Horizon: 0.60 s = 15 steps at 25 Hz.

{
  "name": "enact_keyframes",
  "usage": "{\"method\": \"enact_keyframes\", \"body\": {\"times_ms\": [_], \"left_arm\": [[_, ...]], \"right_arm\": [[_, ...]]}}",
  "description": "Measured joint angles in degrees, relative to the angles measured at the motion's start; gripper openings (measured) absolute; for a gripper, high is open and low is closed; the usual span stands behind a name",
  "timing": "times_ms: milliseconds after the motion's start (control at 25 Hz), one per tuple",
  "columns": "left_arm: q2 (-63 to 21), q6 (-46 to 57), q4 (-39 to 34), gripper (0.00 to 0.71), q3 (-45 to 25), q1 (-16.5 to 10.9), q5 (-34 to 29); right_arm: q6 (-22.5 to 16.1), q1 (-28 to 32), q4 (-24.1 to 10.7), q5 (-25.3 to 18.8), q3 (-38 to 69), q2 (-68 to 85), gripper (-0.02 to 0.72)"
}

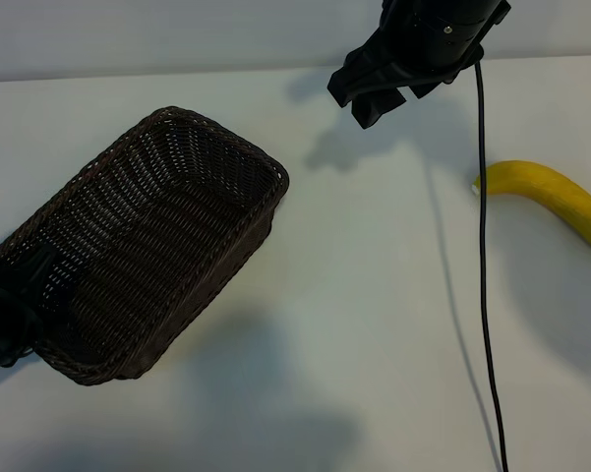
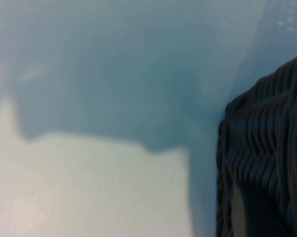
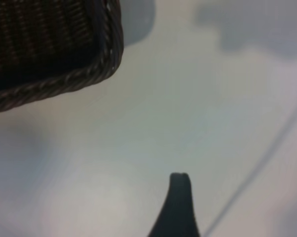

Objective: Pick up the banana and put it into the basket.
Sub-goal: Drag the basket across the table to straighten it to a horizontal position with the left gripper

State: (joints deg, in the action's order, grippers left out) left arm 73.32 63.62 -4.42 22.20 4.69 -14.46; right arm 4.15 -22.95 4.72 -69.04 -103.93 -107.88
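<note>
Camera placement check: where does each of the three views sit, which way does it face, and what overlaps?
Exterior: overhead, looking steeply down at the white table, dark brown woven wicker basket, curved yellow banana; right gripper at top, left gripper at the basket's end.
Left wrist: looks down at the basket wall; one dark finger shows.
Right wrist: looks down at the basket rim; one fingertip shows.
Shared: basket, table.

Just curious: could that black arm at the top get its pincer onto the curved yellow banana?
Probably yes. The right pincer hangs open above the white table, and nothing but a thin black cable lies between it and the curved yellow banana.
</note>
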Motion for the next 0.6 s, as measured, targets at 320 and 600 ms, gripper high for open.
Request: {"method": "enact_keyframes", "body": {"times_ms": [320, 600], "left_arm": [[0.00, 0.00, 0.00, 0.151, 0.00, 0.00, 0.05], [0.00, -1.09, 0.25, 0.151, 0.00, 0.00, 0.28]], "right_arm": [[0.00, 0.00, 0.06, 0.00, 0.00, 0.00, 0.594], [0.00, 0.00, 0.06, 0.00, 0.00, 0.00, 0.594]]}}
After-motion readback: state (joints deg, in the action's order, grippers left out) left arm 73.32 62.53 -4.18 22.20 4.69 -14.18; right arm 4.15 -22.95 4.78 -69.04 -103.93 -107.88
